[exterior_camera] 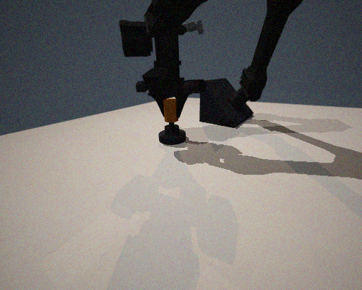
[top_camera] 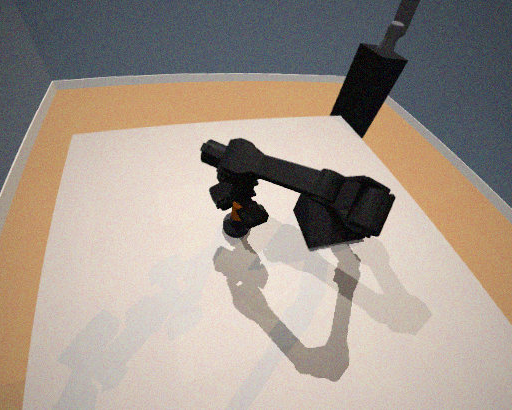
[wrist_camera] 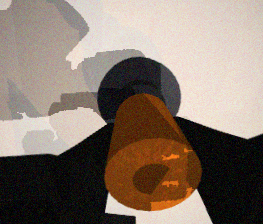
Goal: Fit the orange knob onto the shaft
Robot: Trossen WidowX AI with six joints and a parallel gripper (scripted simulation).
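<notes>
My gripper [top_camera: 237, 210] [exterior_camera: 170, 112] is shut on the orange knob [top_camera: 235, 208] [exterior_camera: 170, 109] [wrist_camera: 149, 152] and holds it upright. The knob's lower end sits right at the top of the dark shaft [exterior_camera: 171, 126]; the shaft stands on the round dark pedestal [top_camera: 234, 227] [exterior_camera: 172, 136] [wrist_camera: 134, 80]. The knob stays above the pedestal, with the shaft's lower part showing between them. In the wrist view the knob's top end faces the camera, with a D-shaped hole in it, and it hides the shaft. The pedestal shows behind the knob's far end.
The arm's base block [top_camera: 328, 220] [exterior_camera: 221, 106] stands just to the right of the pedestal. A tall dark post [top_camera: 368, 85] stands at the white mat's far corner. An orange border [top_camera: 28, 210] and a grey rim surround the mat.
</notes>
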